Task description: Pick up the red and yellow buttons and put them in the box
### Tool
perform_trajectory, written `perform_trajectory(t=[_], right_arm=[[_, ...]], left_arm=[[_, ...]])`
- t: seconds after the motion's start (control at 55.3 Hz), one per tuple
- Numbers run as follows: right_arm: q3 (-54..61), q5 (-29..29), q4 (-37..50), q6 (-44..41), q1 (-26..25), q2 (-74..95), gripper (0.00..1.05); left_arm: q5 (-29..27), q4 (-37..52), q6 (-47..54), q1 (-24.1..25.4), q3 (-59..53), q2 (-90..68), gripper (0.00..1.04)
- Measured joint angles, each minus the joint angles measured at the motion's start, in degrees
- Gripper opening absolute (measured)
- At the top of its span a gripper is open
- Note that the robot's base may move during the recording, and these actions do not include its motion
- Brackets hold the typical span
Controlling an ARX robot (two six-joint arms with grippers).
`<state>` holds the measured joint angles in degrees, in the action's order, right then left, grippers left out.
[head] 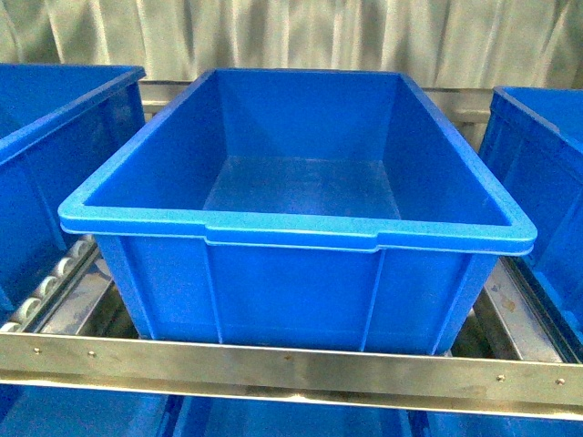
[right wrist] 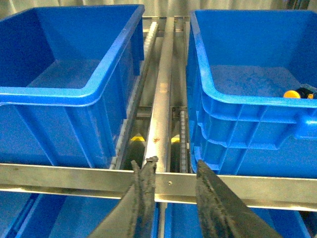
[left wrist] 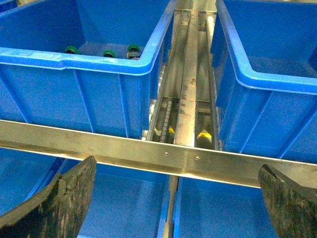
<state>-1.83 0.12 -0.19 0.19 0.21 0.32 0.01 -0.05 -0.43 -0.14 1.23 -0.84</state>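
Blue crates sit three across on a steel roller rack. Left crate: only a corner shows in the front view; left wrist view shows three green-capped buttons along its near inner wall. Left gripper spread wide, dark fingers at both lower edges, nothing between, hanging over the steel front rail. Middle crate looks bare inside. Right gripper slightly apart, holding nothing, tips over the rail between middle and right crates. Right crate: one yellow button on its floor by the near wall, a dark body just beside it. Red buttons not seen.
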Motion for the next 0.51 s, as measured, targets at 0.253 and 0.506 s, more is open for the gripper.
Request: perform_trajectory(t=[0.253,0.506], right_arm=[[0.0,0.0,0.0,0.0,0.0,0.0,0.77],[0.0,0.0,0.0,0.0,0.0,0.0,0.99]], left_arm=[[0.0,0.0,0.0,0.0,0.0,0.0,0.97],[0.0,0.0,0.0,0.0,0.0,0.0,0.97]])
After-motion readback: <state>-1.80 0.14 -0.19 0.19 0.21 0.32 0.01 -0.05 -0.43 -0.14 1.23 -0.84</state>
